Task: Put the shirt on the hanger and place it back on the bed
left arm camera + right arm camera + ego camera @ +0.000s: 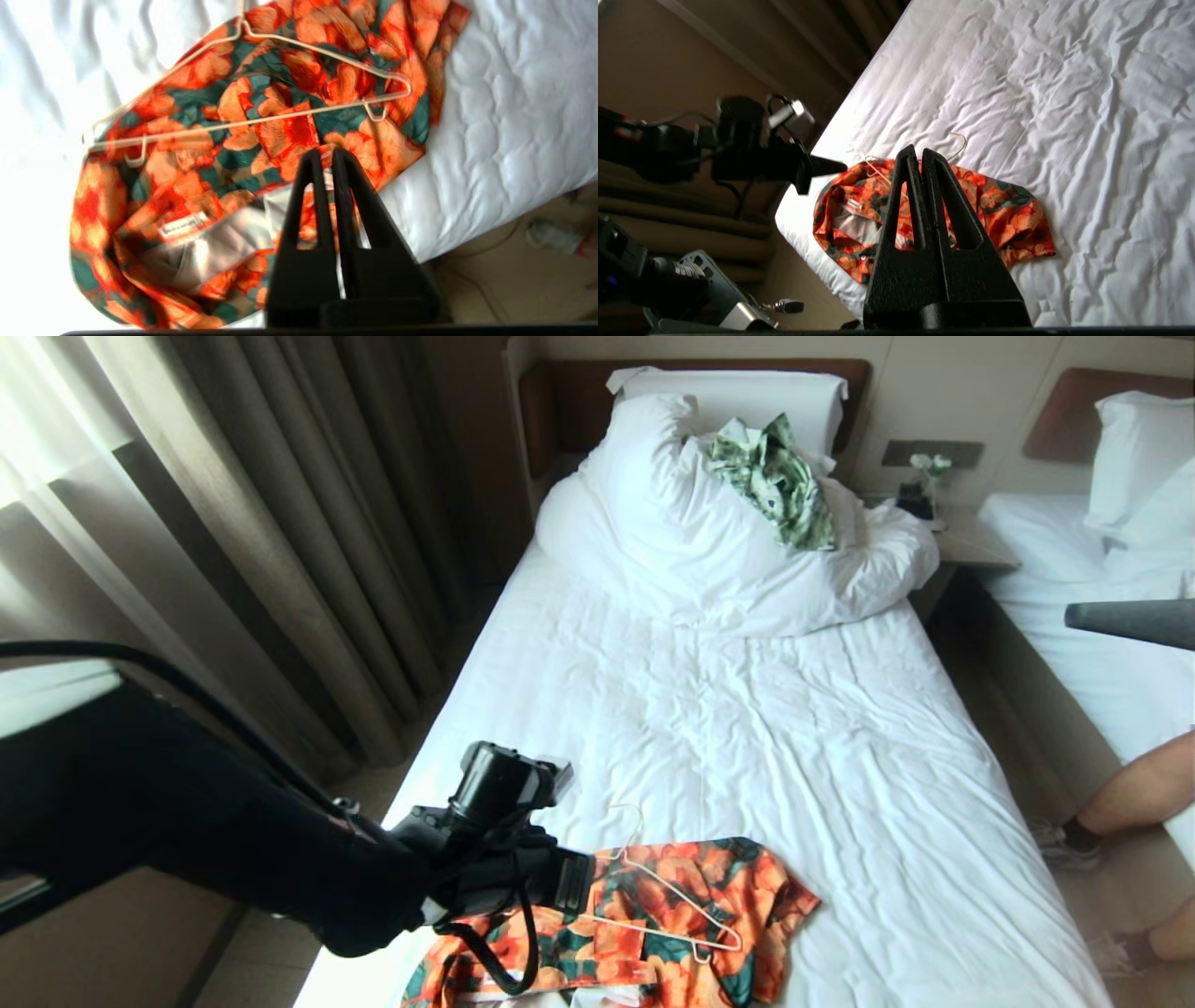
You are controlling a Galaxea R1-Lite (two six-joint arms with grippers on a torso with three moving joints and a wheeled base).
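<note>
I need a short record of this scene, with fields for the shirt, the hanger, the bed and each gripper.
shirt: crumpled shirt at the near edge of the bed, not on the hanger
hanger: hanger lies on top of the shirt
left gripper: left gripper above the shirt, fingers shut, holding nothing
right gripper: right gripper raised above the bed, fingers shut, empty
other: leaf-patterned garment on the duvet

The bed (794,728) carries the shirt (653,933), a duvet (672,541) and pillow (747,397).
</note>
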